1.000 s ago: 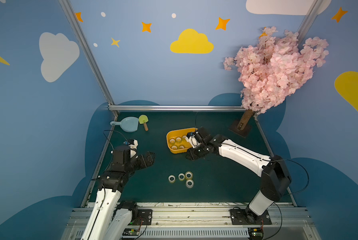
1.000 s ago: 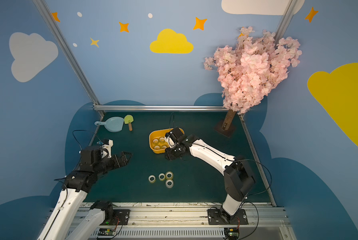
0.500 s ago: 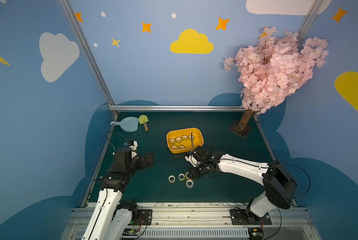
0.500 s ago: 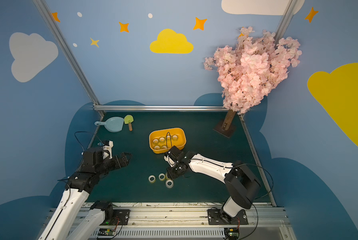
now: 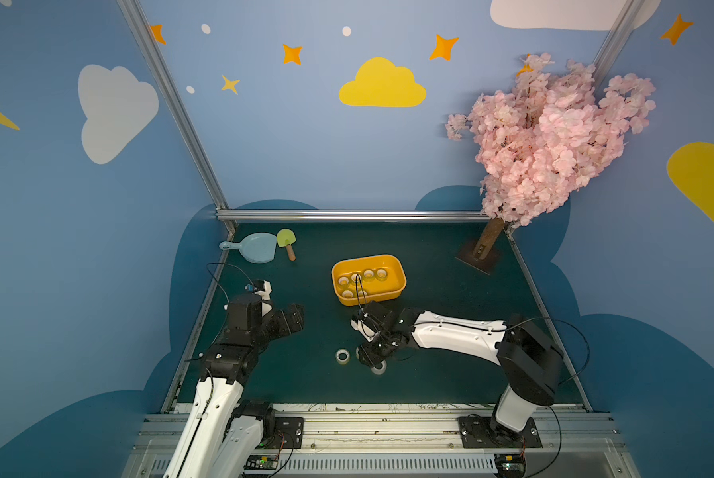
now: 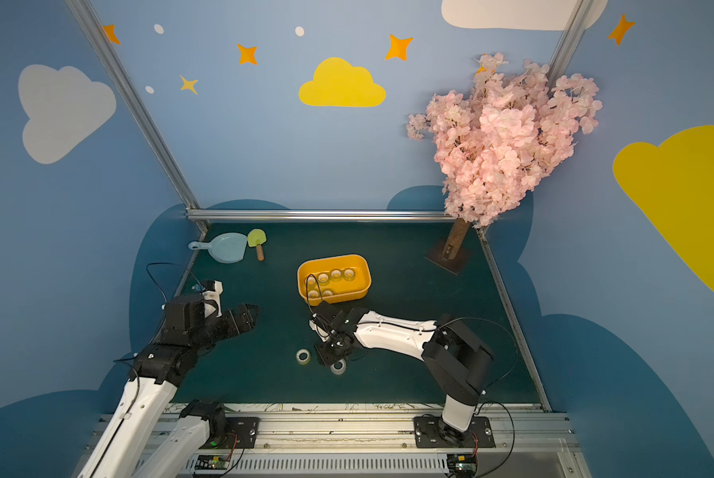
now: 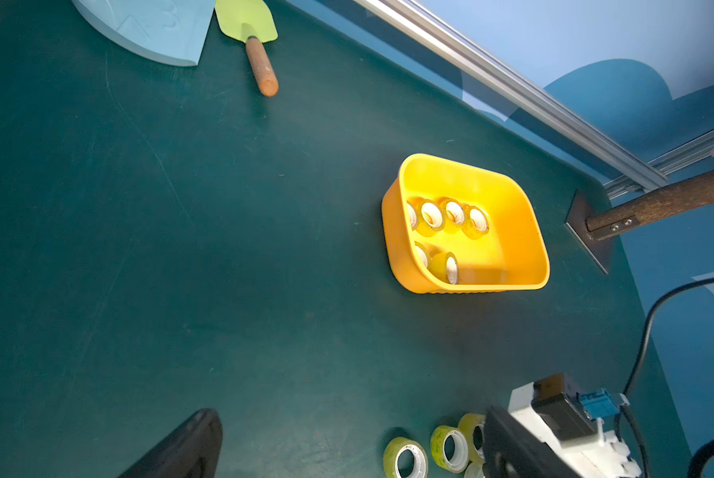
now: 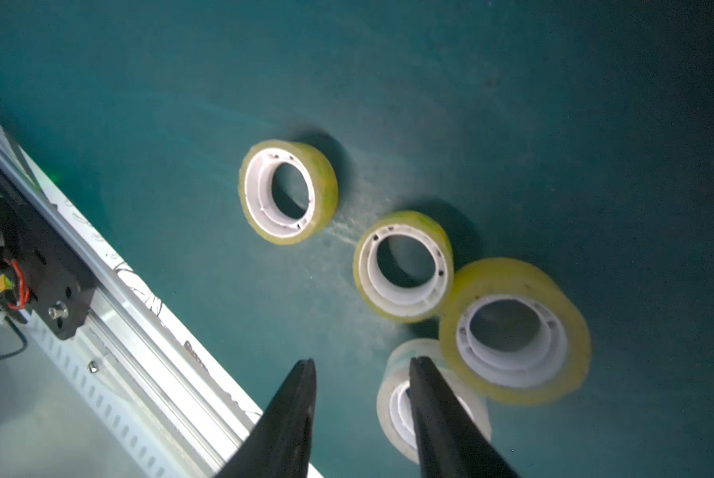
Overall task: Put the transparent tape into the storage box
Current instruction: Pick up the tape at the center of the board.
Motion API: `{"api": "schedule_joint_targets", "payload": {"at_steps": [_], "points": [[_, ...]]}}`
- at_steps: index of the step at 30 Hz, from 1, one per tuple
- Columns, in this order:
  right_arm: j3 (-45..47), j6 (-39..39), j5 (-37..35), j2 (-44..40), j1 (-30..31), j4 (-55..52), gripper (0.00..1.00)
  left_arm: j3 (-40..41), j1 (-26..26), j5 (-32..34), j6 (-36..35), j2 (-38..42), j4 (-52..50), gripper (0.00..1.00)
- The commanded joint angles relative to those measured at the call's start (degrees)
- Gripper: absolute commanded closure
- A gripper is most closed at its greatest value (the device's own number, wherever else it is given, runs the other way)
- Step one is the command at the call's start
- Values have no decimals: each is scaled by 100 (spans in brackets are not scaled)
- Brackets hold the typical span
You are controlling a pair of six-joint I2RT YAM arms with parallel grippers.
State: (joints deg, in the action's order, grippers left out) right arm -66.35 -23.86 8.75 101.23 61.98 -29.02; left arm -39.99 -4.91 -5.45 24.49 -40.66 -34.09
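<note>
Right end effector (image 8: 361,364) is being held low, jaws parted and empty, one jaw being lined up over the clear tape roll (image 8: 390,397), presumably for a rim pinch. Roll's being left on the near desk (image 5: 305,385), storage box (image 5: 372,299) further back.

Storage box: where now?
In both top views the storage box sits mid-table, just beyond the right gripper, with the blue dustpan to its left.
</note>
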Motion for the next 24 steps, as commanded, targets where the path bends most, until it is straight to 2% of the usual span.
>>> {"api": "schedule_joint_targets", "payload": {"at_steps": [1, 6, 15, 24], "points": [[-379, -152, -320, 228, 174, -219, 56, -152, 54, 189, -15, 6, -201, 0], [-894, -293, -655, 699, 313, -463, 55, -163, 399, 57, 38, -45, -228, 0], [-1731, -282, -938, 1568, 311, -636, 55, -229, 642, -167, 56, -105, -275, 0], [-1812, -346, -1288, 1819, 369, -930, 57, -185, 685, -230, 76, 30, -204, 0]]}}
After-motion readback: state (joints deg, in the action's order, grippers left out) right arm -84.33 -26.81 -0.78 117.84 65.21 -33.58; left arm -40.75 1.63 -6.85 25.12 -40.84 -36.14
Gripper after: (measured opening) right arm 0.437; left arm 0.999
